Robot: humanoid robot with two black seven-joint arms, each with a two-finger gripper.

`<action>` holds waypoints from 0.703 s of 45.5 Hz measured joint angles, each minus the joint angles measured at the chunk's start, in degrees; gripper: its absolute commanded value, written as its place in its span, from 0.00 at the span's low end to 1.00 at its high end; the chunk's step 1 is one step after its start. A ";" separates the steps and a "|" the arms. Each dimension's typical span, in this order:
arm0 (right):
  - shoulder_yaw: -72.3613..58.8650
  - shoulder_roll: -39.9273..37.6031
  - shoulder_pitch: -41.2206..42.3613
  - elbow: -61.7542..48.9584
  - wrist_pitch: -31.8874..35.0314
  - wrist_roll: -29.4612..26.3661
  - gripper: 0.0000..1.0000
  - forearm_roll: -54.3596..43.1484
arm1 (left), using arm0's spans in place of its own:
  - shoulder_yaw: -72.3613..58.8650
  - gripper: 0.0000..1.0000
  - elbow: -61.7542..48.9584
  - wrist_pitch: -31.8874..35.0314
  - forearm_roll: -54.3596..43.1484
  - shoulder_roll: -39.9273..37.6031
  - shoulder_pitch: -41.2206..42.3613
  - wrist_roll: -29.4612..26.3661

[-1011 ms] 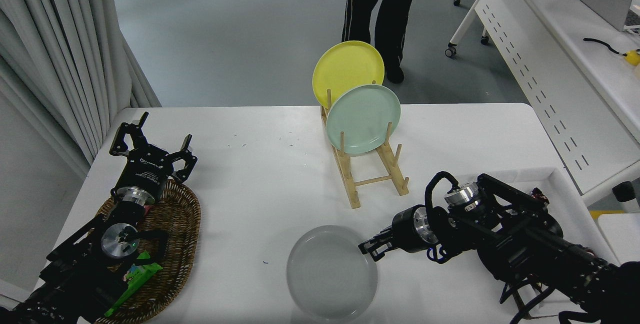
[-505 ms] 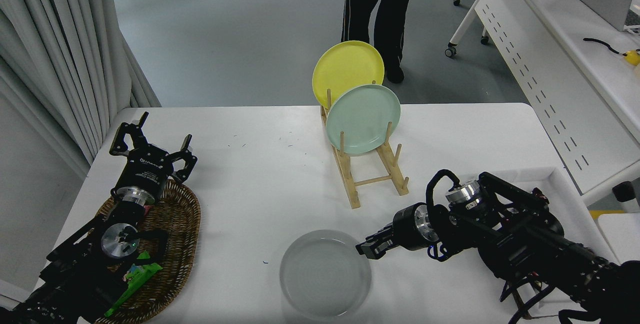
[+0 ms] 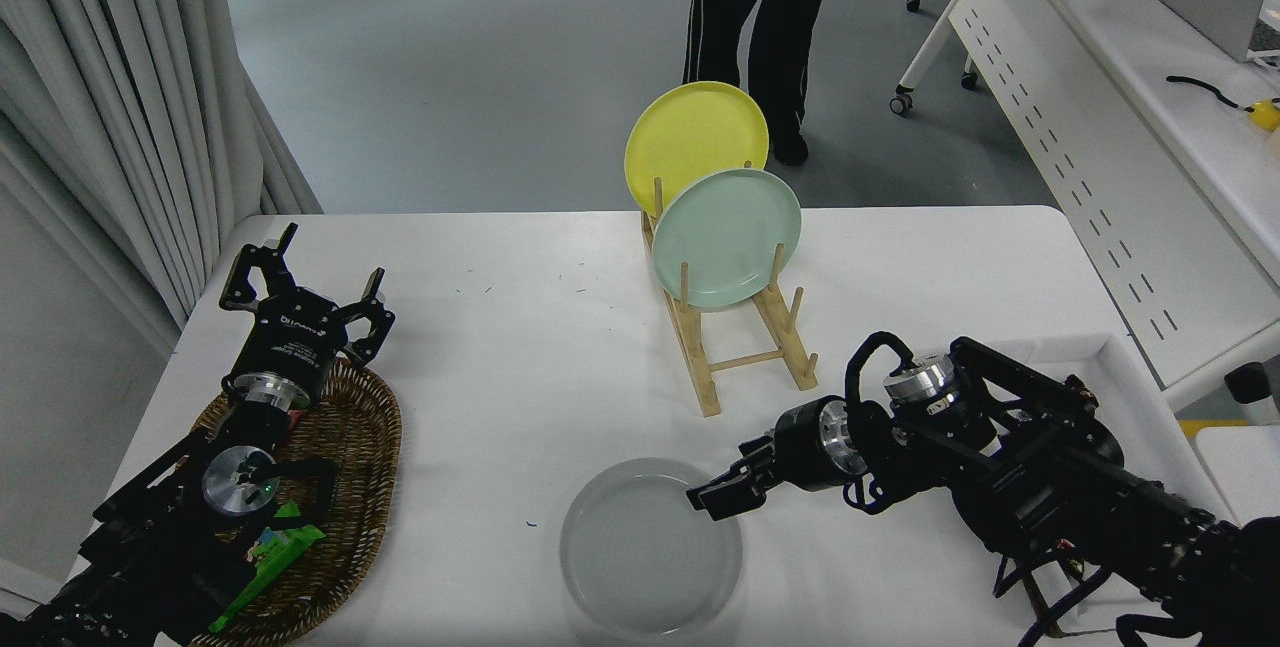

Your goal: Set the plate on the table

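Head view: I have the plate (image 3: 645,552) lying flat on the table (image 3: 520,367), near the close edge. My right gripper (image 3: 722,494) reaches in from the lower right, its tips over the plate's right-hand rim. I cannot tell whether its jaws are closed on the rim or parted; they look dark and bunched together from here.

Beyond the right jaws, further from me, a wooden rack (image 3: 745,347) stands on the table holding a mint green plate (image 3: 727,237) upright and, behind that, a yellow plate (image 3: 695,142), also on edge. Both are well apart from the gripper. Behind the right arm, to the jaws' right, I see a white tray (image 3: 1120,357).

Well to the left of those jaws my left gripper (image 3: 300,292) sits parked with its jaws spread wide, holding nothing, over the far end of a wicker basket (image 3: 350,487) that holds a green packet (image 3: 265,567).

Past the table's far side I see a person's legs (image 3: 760,17) in dark trousers, and a long white desk (image 3: 1110,107) at the right.
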 measured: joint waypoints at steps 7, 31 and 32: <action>-0.42 -0.74 -0.72 2.65 8.10 -0.13 1.00 0.15 | 0.00 1.00 0.00 0.00 0.01 0.00 0.00 0.00; 4.52 -4.69 -6.04 12.50 27.18 12.96 1.00 -10.02 | 0.00 1.00 0.00 0.00 0.02 0.00 0.00 0.00; 5.43 -4.83 -6.36 12.92 27.55 13.95 1.00 -11.83 | 0.00 1.00 0.00 0.00 0.02 0.00 0.00 0.00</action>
